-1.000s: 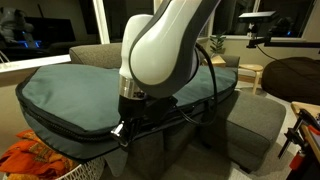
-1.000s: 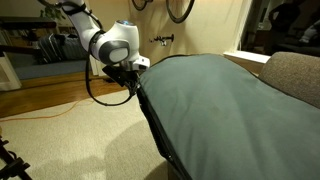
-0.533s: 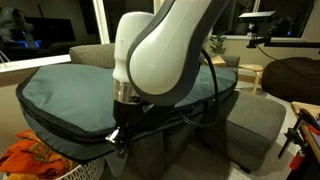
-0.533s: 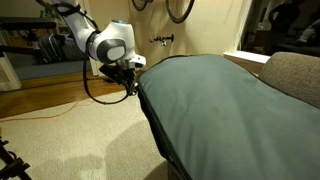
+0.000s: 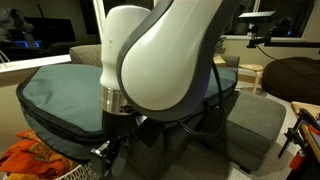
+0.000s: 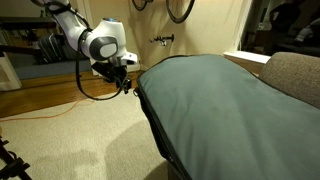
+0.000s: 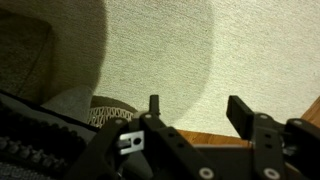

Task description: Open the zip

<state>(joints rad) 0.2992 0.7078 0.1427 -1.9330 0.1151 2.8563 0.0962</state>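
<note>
A very large teal-green padded bag lies across a grey sofa. The zip is a dark line with black trim along the bag's side edge, also seen on its side in an exterior view. In the wrist view a dark toothed strip crosses the lower left. My gripper hangs just off the bag's corner, apart from it. Its fingers stand open over beige carpet, and the gripper has nothing between them.
The grey sofa carries the bag. Beige carpet lies below the gripper, crossed by an orange cable, with wooden floor beyond. Orange cloth lies at the bag's near corner. A tripod leg stands nearby.
The jaws have gone from shut to open. The gripper has drawn away from the bag's corner, out over the carpet.
</note>
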